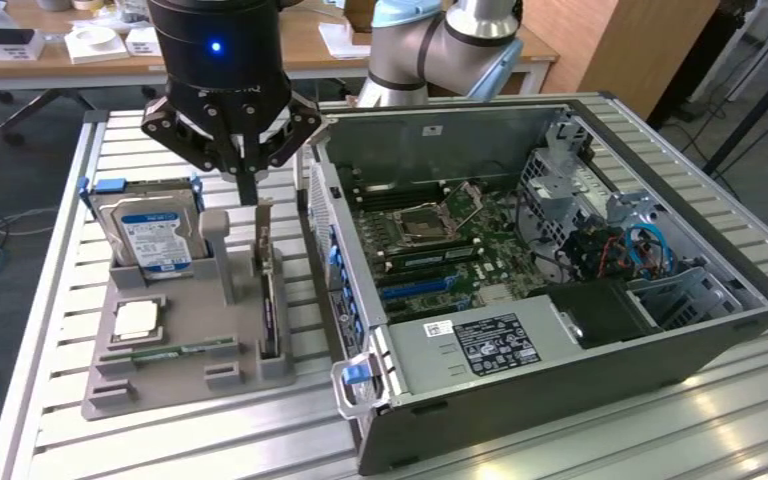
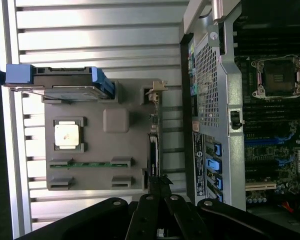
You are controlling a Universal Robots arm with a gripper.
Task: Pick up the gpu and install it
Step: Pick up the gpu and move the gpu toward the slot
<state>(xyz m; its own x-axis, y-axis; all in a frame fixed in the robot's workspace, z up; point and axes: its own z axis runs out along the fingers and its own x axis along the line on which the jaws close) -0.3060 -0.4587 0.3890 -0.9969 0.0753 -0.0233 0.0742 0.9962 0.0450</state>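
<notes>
Gpu [image 1: 269,310] stands on edge in slot of gray holder [image 1: 157,385], just beside case [image 1: 598,400]; not yet installed. Gripper [image 1: 245,190] clenched, empty, tips over holder in line with card; contact unclear. Card likely light, stiff, thin, fragile. Pinch top edge across flat faces, clear of components, no bending.

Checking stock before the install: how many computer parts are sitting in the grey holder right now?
4: hard drive upright at one end, processor chip lying flat, green memory stick standing on its long edge, gpu standing on edge along the side nearest the computer case. None seem hidden.
</notes>
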